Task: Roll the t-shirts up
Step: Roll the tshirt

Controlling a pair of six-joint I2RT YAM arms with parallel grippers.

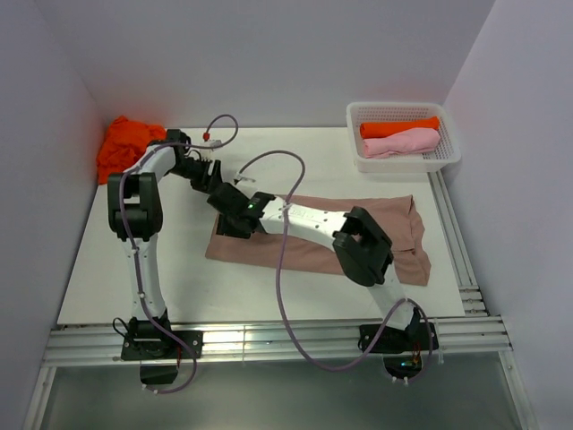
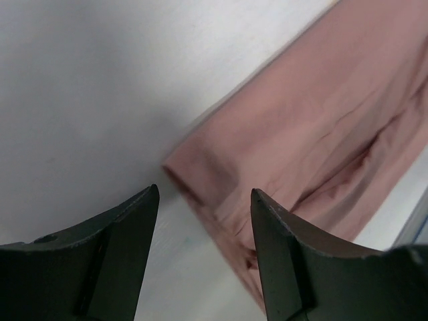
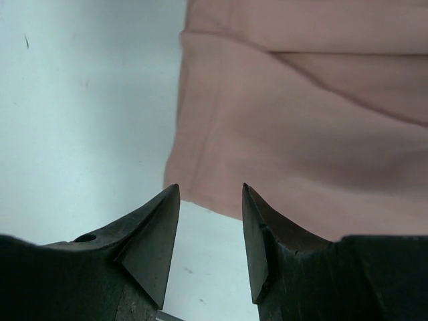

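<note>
Dusty pink-brown t-shirt (image 1: 269,253) folded into a long strip across the middle of the table (image 1: 134,278), short left end just under both claws. Left gripper (image 2: 204,189) hanging over the far corner of that end, jaws apart, holding nothing. Right gripper (image 3: 210,186) over the near part of the same end, jaws likewise apart and empty. Probably the step of pinching this end to start the roll. Best to lower both evenly, catch the hem at matching spots, lift little, then turn over tight and square to avoid a skewed roll. Farther out, an orange heap (image 1: 125,143) in the far left corner; a rolled orange shirt (image 1: 398,128) and a light pink shirt (image 1: 403,143) in the white basket (image 1: 403,165) at far right.
</note>
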